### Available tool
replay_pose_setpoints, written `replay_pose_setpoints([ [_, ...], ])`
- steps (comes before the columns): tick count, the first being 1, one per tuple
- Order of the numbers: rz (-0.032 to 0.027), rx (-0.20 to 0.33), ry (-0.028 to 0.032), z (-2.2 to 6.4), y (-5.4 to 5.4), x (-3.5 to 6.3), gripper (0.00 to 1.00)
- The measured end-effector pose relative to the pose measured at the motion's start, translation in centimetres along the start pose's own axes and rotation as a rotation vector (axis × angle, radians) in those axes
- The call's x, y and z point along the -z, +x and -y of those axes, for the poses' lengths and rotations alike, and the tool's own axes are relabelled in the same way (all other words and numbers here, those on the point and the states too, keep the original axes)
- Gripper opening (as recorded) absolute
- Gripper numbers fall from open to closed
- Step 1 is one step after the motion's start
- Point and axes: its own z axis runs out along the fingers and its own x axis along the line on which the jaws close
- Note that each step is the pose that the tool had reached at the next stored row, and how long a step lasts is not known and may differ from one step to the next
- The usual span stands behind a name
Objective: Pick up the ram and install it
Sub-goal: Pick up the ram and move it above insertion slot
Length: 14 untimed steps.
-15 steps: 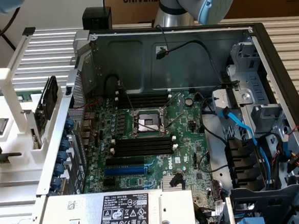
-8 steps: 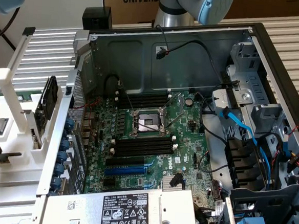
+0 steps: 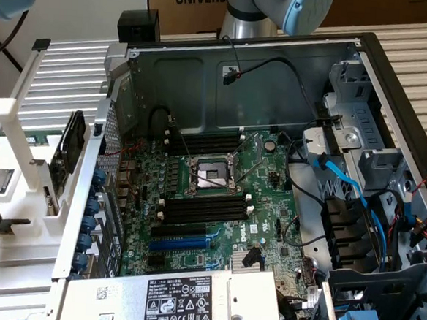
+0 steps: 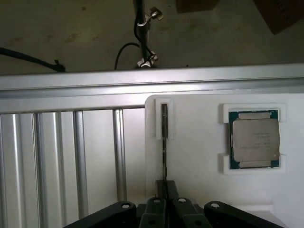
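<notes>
So the pincer (image 4: 165, 187) is clamped in on the ram (image 4: 164, 152), both black fingers (image 4: 156, 205) pressed against the flat sides of the stick. You're looking at the ram edge-on here, so it's just a thin dark line running straight out ahead of the fingertips. Its far end, the one away from the pincer, sits in a narrow pocket of the white fixture (image 4: 199, 142), so it's still seated in its holder.

Off to one side of the ram, a bit further out than the fingertips, a processor chip (image 4: 254, 140) lies flat in its own white cradle. On the other side of the ram there's a slatted aluminium surface (image 4: 71, 156), and beyond the pocket, past the ram's far end, an aluminium bar (image 4: 142, 85) runs crossways.

From the exterior view, the open computer case (image 3: 278, 69) sits right beside that fixture (image 3: 11, 116). Inside it is the motherboard (image 3: 268, 171), with long black slots (image 3: 203, 207) on both sides of the processor socket (image 3: 211, 176) and a blue slot (image 3: 182, 243) nearer the power supply (image 3: 182, 300).
</notes>
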Motion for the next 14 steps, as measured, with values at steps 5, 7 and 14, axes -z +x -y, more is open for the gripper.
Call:
replay_pose_setpoints([
  [5, 0.0, 0.0, 0.0, -0.01, 0.0, 1.55, 0.12],
  [7, -0.0001, 0.0, -0.0001, -0.06, 0.0, 2.42, 0.12],
  [14, -0.001, 0.0, -0.0001, -0.31, -0.4, 6.51, 0.12],
])
